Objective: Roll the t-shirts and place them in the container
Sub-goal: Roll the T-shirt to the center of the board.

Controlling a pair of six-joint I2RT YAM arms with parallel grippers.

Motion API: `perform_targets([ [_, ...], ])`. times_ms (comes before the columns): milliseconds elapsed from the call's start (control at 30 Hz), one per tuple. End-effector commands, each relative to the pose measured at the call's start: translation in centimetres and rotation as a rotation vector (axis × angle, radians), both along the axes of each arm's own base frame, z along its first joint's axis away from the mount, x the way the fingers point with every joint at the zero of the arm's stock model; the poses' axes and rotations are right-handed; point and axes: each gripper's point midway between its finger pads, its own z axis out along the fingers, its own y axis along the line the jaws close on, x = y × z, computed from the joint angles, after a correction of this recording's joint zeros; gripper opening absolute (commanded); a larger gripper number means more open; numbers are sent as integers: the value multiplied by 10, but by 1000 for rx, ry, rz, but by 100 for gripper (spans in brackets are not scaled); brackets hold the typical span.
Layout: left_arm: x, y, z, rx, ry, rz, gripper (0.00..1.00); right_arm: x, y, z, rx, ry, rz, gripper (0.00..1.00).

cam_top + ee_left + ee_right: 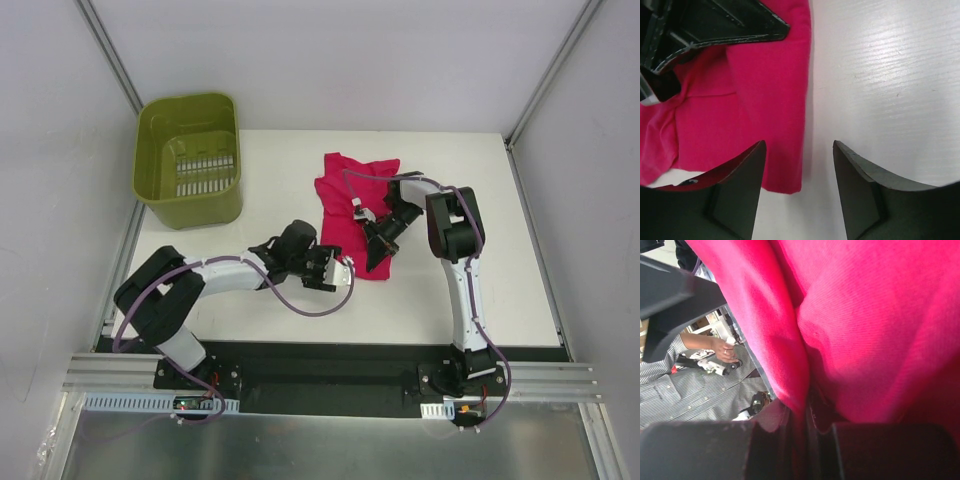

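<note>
The magenta-red t-shirt [345, 190] lies bunched and folded narrow at the middle of the white table. My right gripper [376, 256] is shut on the shirt's near end, and a fold of the t-shirt [865, 330] is pinched between its jaws [805, 420]. My left gripper [344, 268] is low on the table just left of that end and stands open. In the left wrist view the t-shirt [765, 100] has its straight edge and corner between my fingers [799, 150], touching neither. The right gripper [715, 25] shows above that cloth.
A green slotted basket [195, 205] stands at the back left of the table [435, 277]. Frame posts rise at both back corners, and the arm bases sit on the rail at the near edge.
</note>
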Motion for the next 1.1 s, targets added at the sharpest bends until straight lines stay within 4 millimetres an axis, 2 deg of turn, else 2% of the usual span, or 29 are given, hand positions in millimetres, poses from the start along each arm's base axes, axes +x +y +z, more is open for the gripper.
perform_targets([
  [0,1,-13,-9,52,-31,-119,51,-10,-10,-1,-53,81,53,6],
  [33,7,-16,-9,64,-45,-115,51,-9,-10,1,-43,81,58,6],
  [67,11,-11,-21,114,-37,-97,49,-9,-10,2,-36,86,55,7],
  [133,22,-10,-24,147,-62,-73,45,-9,-11,3,-27,84,48,9],
  [167,23,-3,-35,197,-45,-59,42,-8,-10,4,-20,83,43,10],
  [200,23,-1,-38,219,-38,-61,32,-7,-11,4,-18,82,38,15],
  [233,26,-3,-36,222,-29,-54,26,-7,-11,5,-15,81,34,20],
  [267,19,2,-43,243,24,-63,21,-6,-11,6,-8,76,28,26],
  [300,14,5,-45,259,61,-66,14,-7,-14,7,-3,73,21,37],
  [333,13,2,-40,254,80,-65,7,-3,-14,11,11,35,20,42],
  [367,9,1,-39,252,106,-74,4,3,-18,15,4,4,7,45],
  [400,0,3,-38,253,159,-87,1,13,-25,20,-4,-23,-38,53],
  [467,-3,-1,-29,235,195,-90,0,41,-31,46,18,-174,-114,57],
  [533,-12,-4,-21,215,265,-106,0,67,-50,67,31,-325,-178,61],
  [567,-15,-6,-17,202,291,-109,0,74,-58,89,33,-416,-203,61],
  [600,-17,-7,-13,189,329,-101,0,84,-75,101,28,-483,-259,62],
  [633,-20,-10,-4,171,378,-107,0,104,-85,108,31,-607,-301,62],
  [667,-20,-12,-4,166,429,-82,0,101,-98,126,7,-702,-330,63],
  [700,-20,-13,-1,151,466,-68,0,106,-111,133,-15,-802,-338,64],
  [733,-16,-16,12,111,524,-61,0,118,-117,136,-28,-956,-305,65],
  [767,-13,-17,9,103,583,-41,0,100,-124,118,-88,-995,-262,65],
  [800,-14,-19,13,86,666,-7,0,90,-121,139,-92,-1181,-178,65],
  [833,-1,-26,27,44,688,7,0,100,-119,151,-98,-1362,-142,66],
  [867,1,-25,26,22,786,23,0,94,-119,149,-132,-1440,-96,66],
  [900,10,-30,38,-13,827,48,0,62,-104,131,-111,-1470,-28,67],
  [933,14,-31,41,-28,855,56,0,64,-97,133,-100,-1568,28,67],
  [967,18,-30,42,-48,914,74,0,54,-91,123,-98,-1583,66,67],
  [1000,24,-33,48,-67,919,74,0,35,-76,107,-57,-1572,124,67],
  [1067,28,-33,49,-85,965,88,0,26,-63,107,-22,-1632,165,67],
])
